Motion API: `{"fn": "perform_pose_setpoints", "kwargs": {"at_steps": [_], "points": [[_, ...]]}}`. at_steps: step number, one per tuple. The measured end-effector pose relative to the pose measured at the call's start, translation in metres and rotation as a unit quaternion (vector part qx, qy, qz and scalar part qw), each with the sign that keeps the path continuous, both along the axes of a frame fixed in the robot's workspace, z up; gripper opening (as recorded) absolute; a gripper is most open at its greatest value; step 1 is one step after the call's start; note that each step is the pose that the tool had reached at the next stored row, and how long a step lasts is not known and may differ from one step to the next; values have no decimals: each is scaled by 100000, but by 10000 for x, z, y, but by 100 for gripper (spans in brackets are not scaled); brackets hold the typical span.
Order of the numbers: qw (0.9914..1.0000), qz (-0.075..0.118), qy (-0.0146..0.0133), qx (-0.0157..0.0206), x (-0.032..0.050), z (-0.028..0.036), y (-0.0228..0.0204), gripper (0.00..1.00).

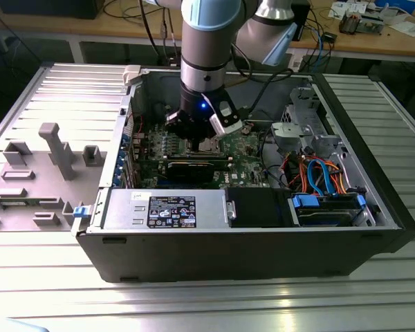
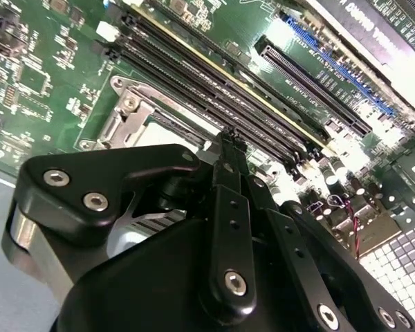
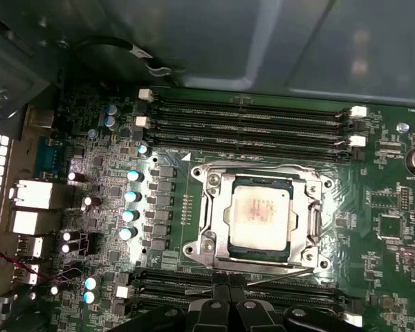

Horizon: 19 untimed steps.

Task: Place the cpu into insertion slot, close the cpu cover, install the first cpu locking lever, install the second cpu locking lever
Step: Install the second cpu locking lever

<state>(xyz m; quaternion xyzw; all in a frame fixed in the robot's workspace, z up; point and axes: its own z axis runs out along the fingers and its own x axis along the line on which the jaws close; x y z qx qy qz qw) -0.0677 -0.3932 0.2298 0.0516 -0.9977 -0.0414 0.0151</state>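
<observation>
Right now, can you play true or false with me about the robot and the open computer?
1. The small square silver-grey cpu sits in the shiny-rimmed insertion slot. True.
2. The thin silvery cpu cover frames the chip, lying flat. True.
3. The gripper hangs outside the black computer case. False: it is inside, by the socket.
4. The long black memory slots lie on one side of the socket only. False: they run along two opposite sides.
5. Blue and orange cables lie at the exterior view's right. True.

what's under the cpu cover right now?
In the first wrist view the cpu shows through the cut-out of the closed cpu cover. The insertion slot's pin field beneath is covered and cannot be seen.
</observation>
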Motion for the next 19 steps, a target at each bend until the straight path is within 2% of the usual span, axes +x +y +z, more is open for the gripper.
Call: {"fn": "perform_pose_setpoints", "kwargs": {"at_steps": [5,7,10,16,19], "points": [[99996,928,3,163,-47,-66,-19,11],[99994,1039,-1,381,-57,-82,-35,11],[99990,1077,21,942,-71,-99,-69,11],[99984,1326,155,1185,-116,-129,-85,11],[99979,1339,150,1550,-121,-130,-87,11]]}}
